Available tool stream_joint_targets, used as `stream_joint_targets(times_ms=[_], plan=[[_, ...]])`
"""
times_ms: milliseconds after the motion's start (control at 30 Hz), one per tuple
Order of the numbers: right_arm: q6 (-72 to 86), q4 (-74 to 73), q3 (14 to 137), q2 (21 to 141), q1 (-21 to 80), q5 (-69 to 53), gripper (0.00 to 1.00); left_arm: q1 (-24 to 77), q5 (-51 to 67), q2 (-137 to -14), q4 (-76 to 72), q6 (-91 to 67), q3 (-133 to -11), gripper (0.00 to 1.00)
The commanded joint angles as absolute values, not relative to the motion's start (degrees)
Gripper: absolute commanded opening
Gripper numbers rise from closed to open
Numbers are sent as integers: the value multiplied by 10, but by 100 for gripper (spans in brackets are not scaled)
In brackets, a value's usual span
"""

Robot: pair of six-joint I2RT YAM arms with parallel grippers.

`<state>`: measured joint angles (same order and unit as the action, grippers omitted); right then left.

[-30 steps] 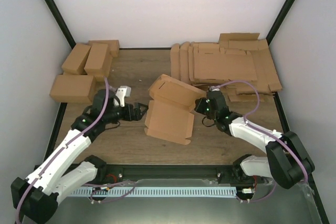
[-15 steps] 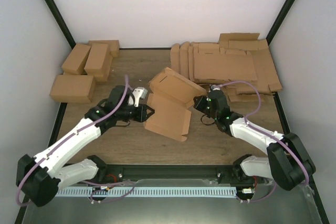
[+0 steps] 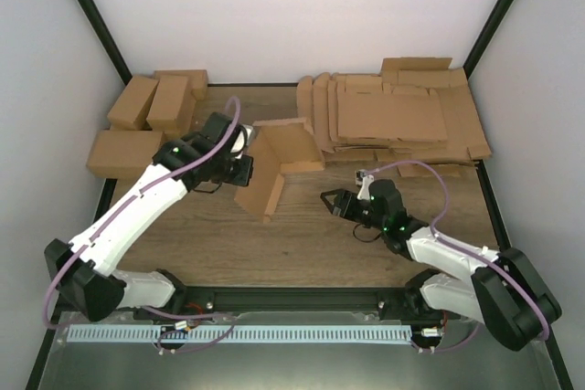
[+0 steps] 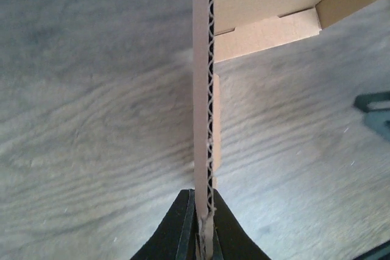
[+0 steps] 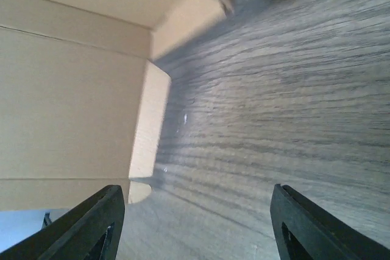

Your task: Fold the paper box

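Your left fingers (image 4: 177,238) are pressed together on a corrugated edge of the paper box (image 3: 274,163), pinching it. The box is part-folded near the middle of the tabletop (image 3: 302,244), with one panel raised on edge and another angled toward the back. Your right fingers (image 5: 100,223) are spread wide and hold nothing, low over the wood to the right of the box and apart from it. Folded cartons (image 3: 146,102) sit back left and flat blanks (image 3: 393,116) back right.

No legible text, labels or brands anywhere.
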<state>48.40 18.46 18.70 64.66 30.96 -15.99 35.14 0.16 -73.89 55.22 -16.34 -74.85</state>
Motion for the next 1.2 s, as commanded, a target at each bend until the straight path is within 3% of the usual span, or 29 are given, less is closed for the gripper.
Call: stream_joint_targets(times_ms=[0,167,533,833,1167], plan=[[445,169,190,601,314,-208,68,352,-6,-773,677,-135,-781,4],[426,122,214,582,300,-227,67,352,-20,-796,732,-140,-822,7],[467,234,244,615,253,-349,59,383,-30,-814,727,-149,-826,8],[490,146,374,659,249,-316,56,430,-43,-792,693,-161,-795,8],[513,150,362,643,249,-284,44,437,-43,-788,683,-169,-782,8]])
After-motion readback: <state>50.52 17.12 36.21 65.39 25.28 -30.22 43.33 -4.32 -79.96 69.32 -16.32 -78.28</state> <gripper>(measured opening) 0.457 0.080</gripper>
